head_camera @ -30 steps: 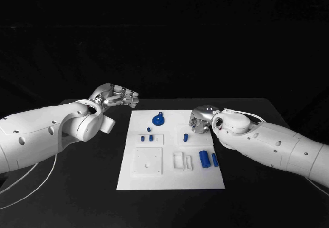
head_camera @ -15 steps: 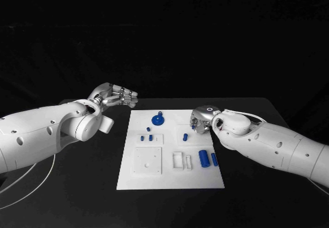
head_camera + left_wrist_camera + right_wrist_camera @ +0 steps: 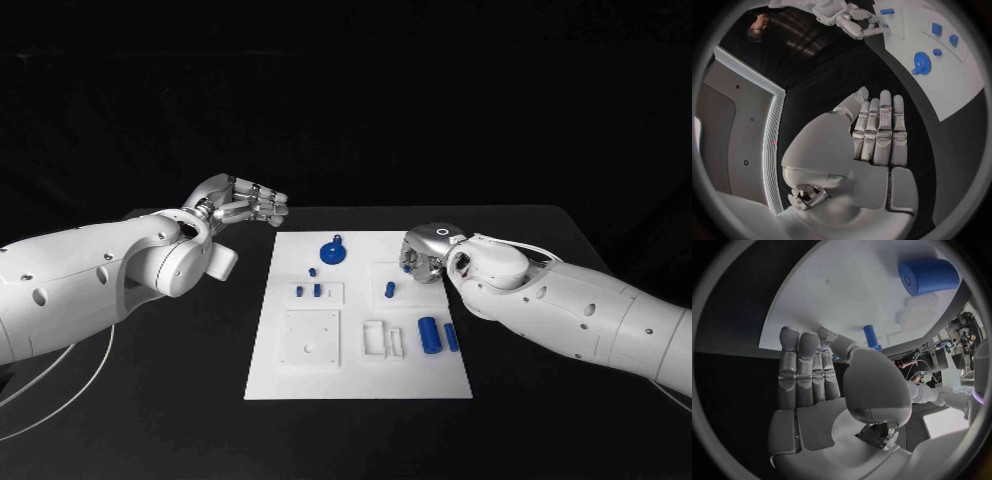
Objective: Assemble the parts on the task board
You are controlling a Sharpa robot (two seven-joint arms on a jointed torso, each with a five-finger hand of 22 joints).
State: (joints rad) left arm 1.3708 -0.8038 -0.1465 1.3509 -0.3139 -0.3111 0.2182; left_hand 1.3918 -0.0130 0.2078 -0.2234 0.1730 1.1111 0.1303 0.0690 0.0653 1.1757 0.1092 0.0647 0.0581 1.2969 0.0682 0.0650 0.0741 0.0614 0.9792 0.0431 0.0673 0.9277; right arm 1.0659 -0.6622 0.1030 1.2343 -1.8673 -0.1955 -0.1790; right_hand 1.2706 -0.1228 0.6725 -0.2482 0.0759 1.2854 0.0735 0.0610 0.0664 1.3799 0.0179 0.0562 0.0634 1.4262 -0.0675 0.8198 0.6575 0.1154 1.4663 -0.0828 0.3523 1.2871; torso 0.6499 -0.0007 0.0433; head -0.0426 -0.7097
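My right hand (image 3: 423, 254) hangs closed, most likely holding a small blue peg, low over the board (image 3: 361, 385) near another blue peg (image 3: 389, 289); it may, I think, knock the peg. Left hand (image 3: 245, 203), upper left, holds nothing, fingers straight.

task board (image 3: 361, 375): white, smooth, matt, looks like plastic
blue gear (image 3: 333, 252): saturated blue plastic, smooth with a slight sheen
blue cylinder (image 3: 428, 333): same blue plastic, smooth; in the right wrist view its end face carries a soft gloss
table (image 3: 173, 400): black, matt, no reflections
left hand (image 3: 242, 203): silver, metallic look, satin finish on the fingers
right hand (image 3: 423, 252): silver, polished, catching a bright highlight
arms (image 3: 87, 285): white shells, smooth glossy plastic
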